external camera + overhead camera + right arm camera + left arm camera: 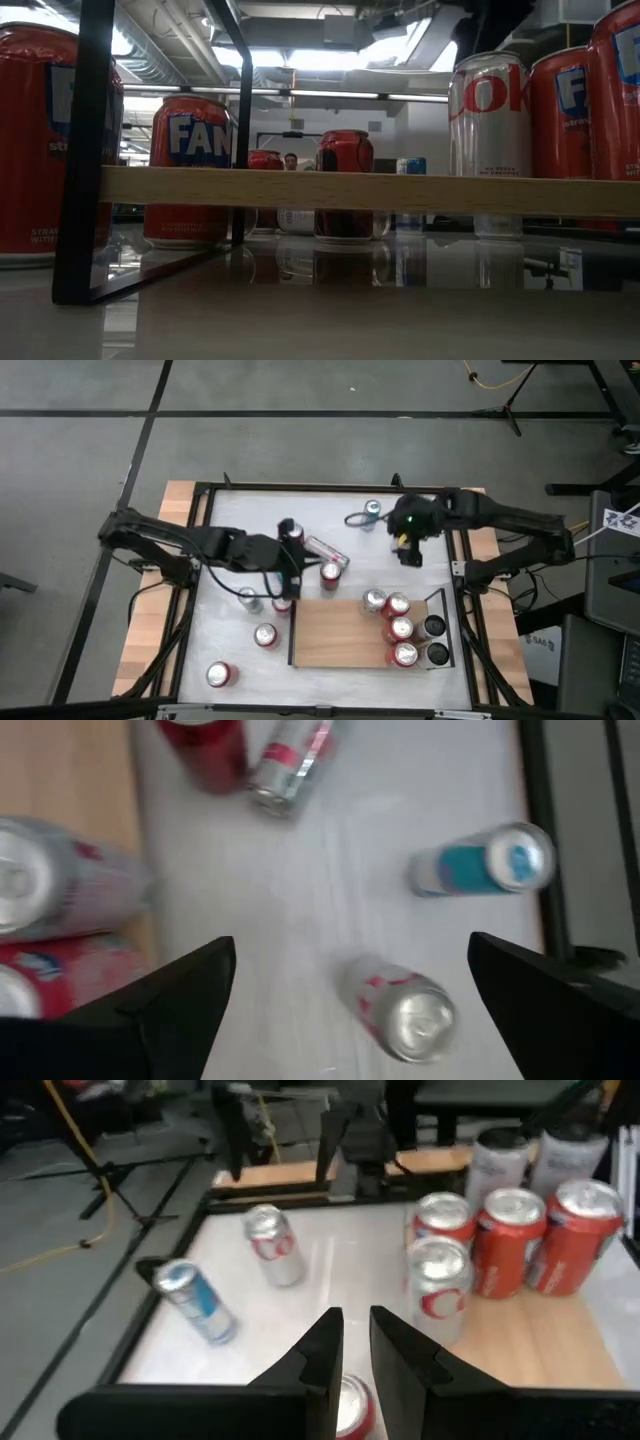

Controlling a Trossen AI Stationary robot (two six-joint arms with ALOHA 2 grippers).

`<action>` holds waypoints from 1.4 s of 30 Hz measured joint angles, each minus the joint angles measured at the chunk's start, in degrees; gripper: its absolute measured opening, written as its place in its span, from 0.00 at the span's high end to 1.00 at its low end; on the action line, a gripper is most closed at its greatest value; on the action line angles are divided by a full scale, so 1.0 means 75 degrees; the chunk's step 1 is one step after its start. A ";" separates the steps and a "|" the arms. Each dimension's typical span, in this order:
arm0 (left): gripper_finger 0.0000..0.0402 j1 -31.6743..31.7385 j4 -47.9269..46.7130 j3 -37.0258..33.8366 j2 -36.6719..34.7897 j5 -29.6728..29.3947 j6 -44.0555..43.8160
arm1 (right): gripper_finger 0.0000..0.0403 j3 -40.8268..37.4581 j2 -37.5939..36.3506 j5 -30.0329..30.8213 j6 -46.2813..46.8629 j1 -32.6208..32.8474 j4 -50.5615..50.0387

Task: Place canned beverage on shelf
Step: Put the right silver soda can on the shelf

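The wooden shelf lies on the white table; several upright cans stand on its right end. My left gripper hovers shut above the table beyond the shelf's far left corner, with a red can below its fingers. My right gripper is open over the table's far right part, high above a silver-and-red can. It touches nothing. A blue can stands and a silver can lies on its side nearby.
Loose cans stand on the table left of the shelf. Two dark cans stand inside the shelf's right rail. A black frame borders the table. In the low view the shelf board crosses in front of the cans.
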 joint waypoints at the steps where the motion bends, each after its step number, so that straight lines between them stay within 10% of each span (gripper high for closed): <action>1: 0.89 0.0036 -0.0100 -0.0029 -0.0160 -0.0026 0.0018 | 0.03 0.0000 -0.0061 -0.0020 -0.0113 -0.0195 0.0005; 18: 0.89 0.0104 0.1913 -0.3735 -0.2159 -0.0060 -0.1267 | 0.03 -0.0012 -0.0214 -0.1573 -0.2369 -0.3164 -0.0353; 28: 0.89 0.0101 0.2136 -0.4004 -0.2150 0.0044 -0.1446 | 0.03 -0.0918 -0.0199 -0.2696 -0.2875 -0.4132 -0.0178; 42: 0.89 0.0104 0.2164 -0.4004 -0.2150 0.0056 -0.1469 | 0.03 -0.2728 -0.0208 -0.2219 -0.3544 -0.4120 0.0816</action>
